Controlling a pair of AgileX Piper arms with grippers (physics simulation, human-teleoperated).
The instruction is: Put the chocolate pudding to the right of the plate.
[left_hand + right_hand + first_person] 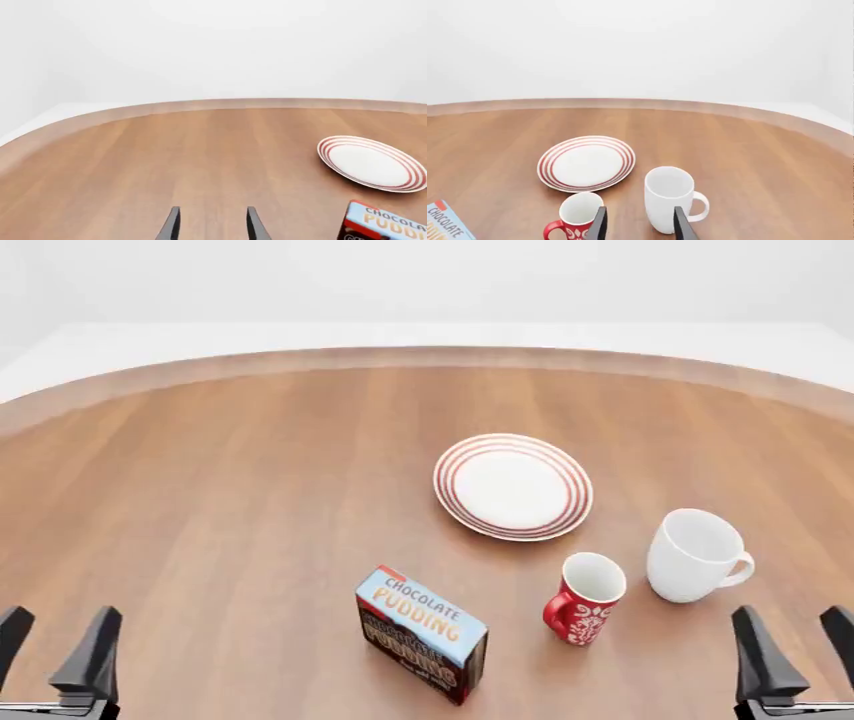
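Pudding carton (420, 633) stands near the front edge in the front view, nearer than the plate (513, 486) and a little left of it; both grippers, left (54, 650) and right (794, 648), sit parted and empty at the near corners. Left wrist view: spread fingers (172, 225) over bare table (167, 160). Right wrist view: spread fingers (680, 223) before the white mug (670, 198) and red mug (574, 216), touching neither.

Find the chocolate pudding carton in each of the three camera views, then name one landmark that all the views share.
Front view: the chocolate pudding stands low and centre, nearer the camera than the plate.
Left wrist view: only part of it shows, at the lower right corner.
Right wrist view: just a corner shows, at the lower left edge.
Shared landmark: the red-ringed plate is in all three views.
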